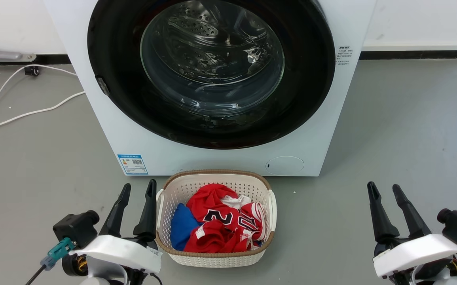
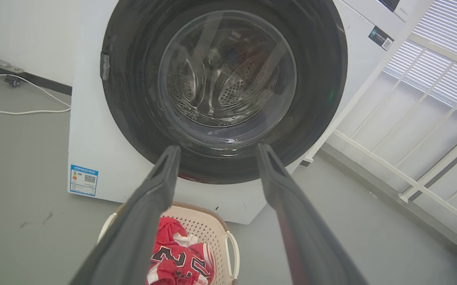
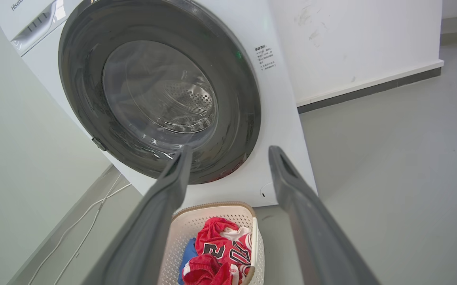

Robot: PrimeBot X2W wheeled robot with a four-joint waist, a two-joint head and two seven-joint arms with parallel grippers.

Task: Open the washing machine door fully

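Observation:
The white washing machine (image 1: 105, 130) stands straight ahead on the grey floor. Its round glossy black washing machine door (image 1: 113, 75) lies flat against the front, shut, with the clear glass bowl at its centre showing the steel drum behind. A small latch piece sits on the door's left rim. The door also appears in the left wrist view (image 2: 133, 111) and the right wrist view (image 3: 236, 99). My left gripper (image 1: 138, 189) is open at lower left, well short of the machine. At lower right my right gripper (image 1: 384, 189) is open too. Nothing is between either pair of fingers.
A white laundry basket (image 1: 270, 206) holding red and blue clothes sits on the floor just before the machine, between my grippers. White cables (image 1: 22, 113) trail over the floor at left. A white railing (image 2: 406, 158) shows beside the machine in the left wrist view.

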